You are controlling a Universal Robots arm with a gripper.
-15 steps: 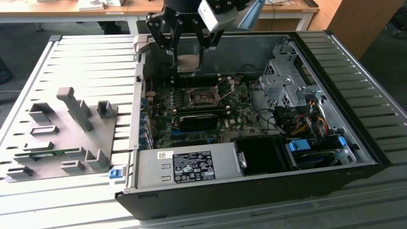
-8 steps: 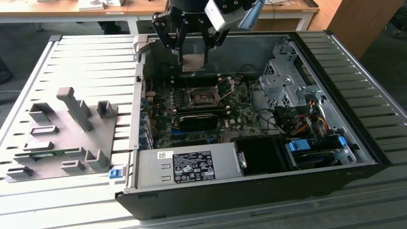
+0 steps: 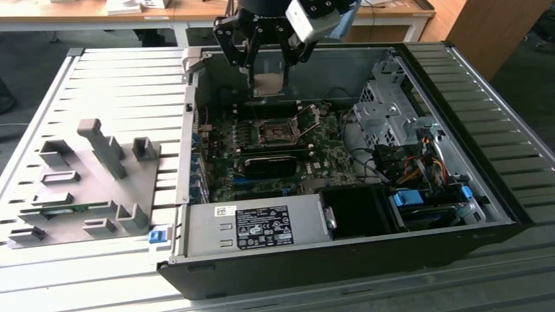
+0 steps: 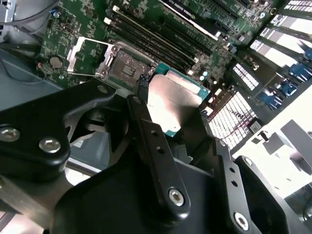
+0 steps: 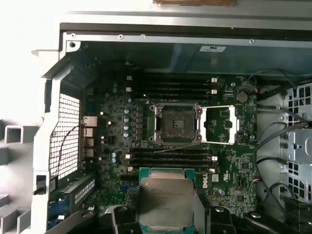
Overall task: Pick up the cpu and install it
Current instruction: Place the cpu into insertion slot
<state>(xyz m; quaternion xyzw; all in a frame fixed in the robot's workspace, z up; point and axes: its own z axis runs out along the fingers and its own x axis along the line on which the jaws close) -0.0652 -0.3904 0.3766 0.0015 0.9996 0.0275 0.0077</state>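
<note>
The cpu (image 3: 267, 83) (image 4: 176, 97) (image 5: 165, 201), a flat square chip with a silver top and a thin green rim, hangs in the air over the far part of the open computer case (image 3: 451, 97). My gripper (image 3: 265, 64) (image 4: 173, 101) (image 5: 165, 215) is shut on it, one black finger on each of two opposite edges. Below it on the green motherboard lies the black square socket (image 3: 279, 132) (image 4: 125, 68) (image 5: 176, 123). Its metal frame (image 5: 221, 125) is swung open to one side. The chip sits apart from the socket and well above the board.
Rows of memory slots (image 5: 170, 158) run beside the socket. A power supply (image 3: 258, 225), a black fan shroud (image 3: 360, 209), a drive cage (image 3: 388, 110) and loose cables (image 3: 416, 166) crowd the case. A grey fixture plate (image 3: 82, 188) lies at the exterior view's left.
</note>
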